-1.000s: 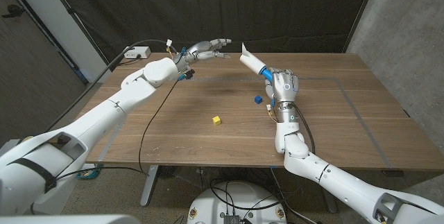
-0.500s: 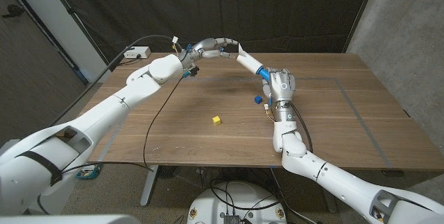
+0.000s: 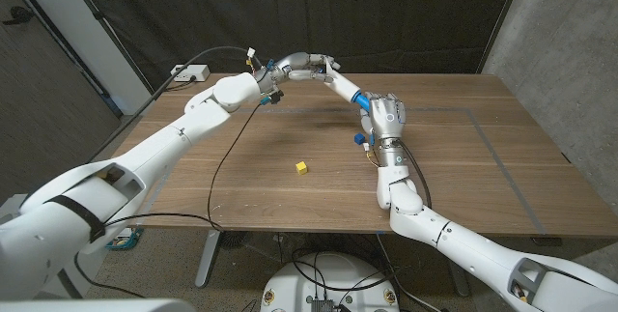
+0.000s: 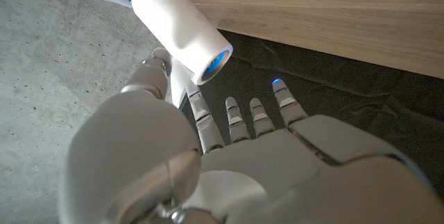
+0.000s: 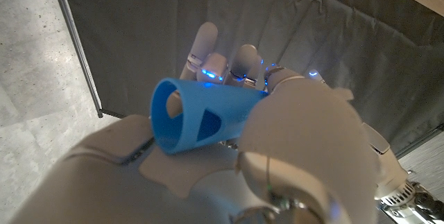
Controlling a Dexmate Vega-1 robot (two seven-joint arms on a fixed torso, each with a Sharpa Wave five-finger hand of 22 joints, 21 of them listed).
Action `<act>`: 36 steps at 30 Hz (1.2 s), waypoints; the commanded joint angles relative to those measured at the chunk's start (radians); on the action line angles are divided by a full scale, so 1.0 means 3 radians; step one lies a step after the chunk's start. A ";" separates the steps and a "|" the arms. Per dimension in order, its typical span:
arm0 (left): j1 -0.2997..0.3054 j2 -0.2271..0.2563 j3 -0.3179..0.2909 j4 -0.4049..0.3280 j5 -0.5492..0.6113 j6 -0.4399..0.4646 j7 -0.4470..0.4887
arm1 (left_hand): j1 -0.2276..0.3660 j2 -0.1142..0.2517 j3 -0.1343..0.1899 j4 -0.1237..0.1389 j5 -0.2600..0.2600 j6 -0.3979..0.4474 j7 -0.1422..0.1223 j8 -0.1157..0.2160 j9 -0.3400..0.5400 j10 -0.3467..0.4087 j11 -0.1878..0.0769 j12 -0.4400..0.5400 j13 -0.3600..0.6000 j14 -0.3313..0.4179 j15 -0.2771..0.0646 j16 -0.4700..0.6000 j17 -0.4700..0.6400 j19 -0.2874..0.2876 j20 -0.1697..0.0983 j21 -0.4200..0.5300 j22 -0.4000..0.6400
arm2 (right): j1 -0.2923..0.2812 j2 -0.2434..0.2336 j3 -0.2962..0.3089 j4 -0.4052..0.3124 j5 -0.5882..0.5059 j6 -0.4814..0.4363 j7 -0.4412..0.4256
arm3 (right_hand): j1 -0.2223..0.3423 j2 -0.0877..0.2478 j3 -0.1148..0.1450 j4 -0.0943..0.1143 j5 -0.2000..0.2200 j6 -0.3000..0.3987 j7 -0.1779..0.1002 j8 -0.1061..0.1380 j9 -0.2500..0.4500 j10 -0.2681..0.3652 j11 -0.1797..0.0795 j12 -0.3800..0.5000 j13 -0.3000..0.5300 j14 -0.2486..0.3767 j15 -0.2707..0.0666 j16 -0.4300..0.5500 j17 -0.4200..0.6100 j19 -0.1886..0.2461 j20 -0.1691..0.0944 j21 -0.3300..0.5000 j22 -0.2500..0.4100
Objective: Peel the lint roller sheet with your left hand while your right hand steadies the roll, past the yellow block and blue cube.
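We see a smooth white lint roller on a blue plastic handle, gripped by our right hand. Our left hand touches the roll's far end, fingers spread. A yellow block and blue cube lie on the wooden counter below the roller.

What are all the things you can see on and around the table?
lint roller: one, white roll on a blue handle, held up over the far middle of the table.
yellow block: one, yellow, on the table's middle.
blue cube: one, blue, on the table beside the right hand.
white box: one, white, with a cable, at the table's far left corner.
table: one, brown wood.
black curtain: one, black, behind the table.
left hand: one, silver, at the white roll's far end, fingers touching it.
right hand: one, silver, gripping the blue handle.
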 commanded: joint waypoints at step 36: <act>0.0236 0.0058 0.0051 -0.0480 0.0973 0.0212 0.1456 | 0.1159 0.0306 -0.1254 0.0068 0.0870 0.1634 0.0572 -0.0416 0.0001 0.3026 -0.0255 0.0760 0.0659 0.3349 -0.0747 0.1960 0.2070 0.1662 -0.0931 0.2153 0.1444 | 0.0170 0.0084 0.0007 0.0242 0.0130 0.0162 0.0111 | -0.0237 0.0244 0.0097 -0.0013 -0.0021 0.0089 0.0022 -0.0050 -0.0008 0.0042 0.0011 0.0011 -0.0017 -0.0039 -0.0214 0.0240 0.0016 -0.0056 -0.0443 0.0190 -0.0172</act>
